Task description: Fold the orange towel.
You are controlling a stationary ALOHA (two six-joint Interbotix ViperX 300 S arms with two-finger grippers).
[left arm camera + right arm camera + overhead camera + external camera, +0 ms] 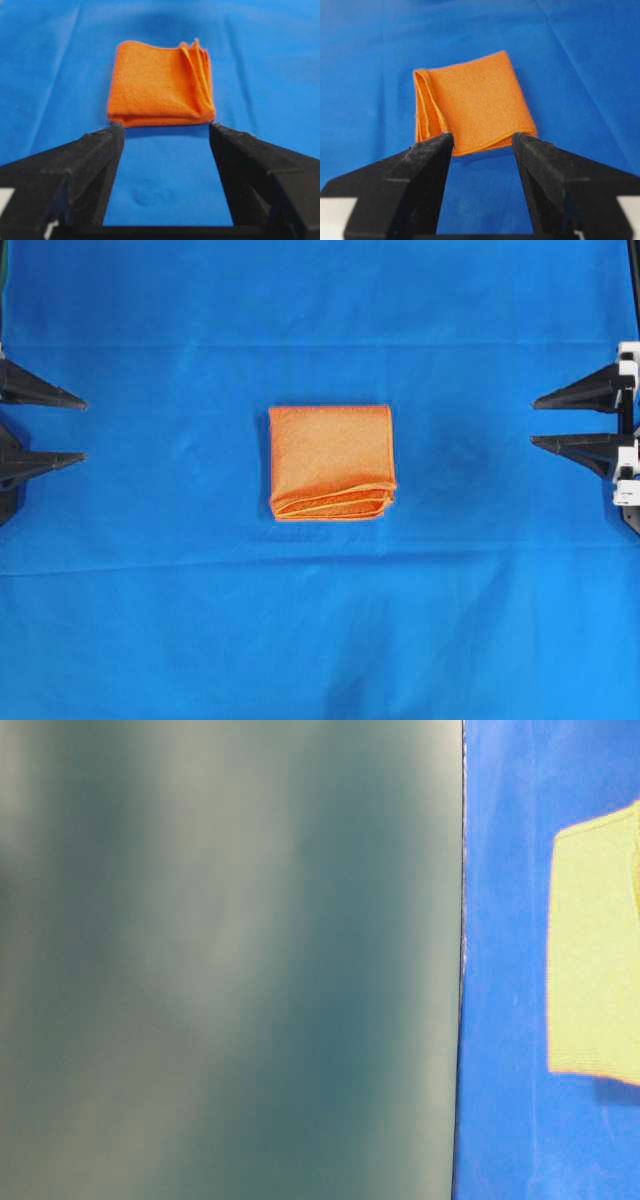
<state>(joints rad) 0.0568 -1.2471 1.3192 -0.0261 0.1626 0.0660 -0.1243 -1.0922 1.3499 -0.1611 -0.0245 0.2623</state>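
Towel: orange towel [331,461] folded into a compact square, mid-table on the blue cloth [150,620], layered hems along its near edge.
Left gripper [84,427]: at left edge, jaws spread, empty, well apart from towel.
Right gripper [533,420]: at right edge, jaws spread, empty, well apart too.

Orange towel [331,462] smooth, fine cloth; tablecloth [150,590] matt blue fabric

A folded orange towel [331,462] lies alone mid-tabletop [320,640] on blue cloth. Bare blue surface surrounds it on every side. The left hand [84,428] and right hand [533,421] sit at opposite edges, well apart from it, fingers spread and empty.
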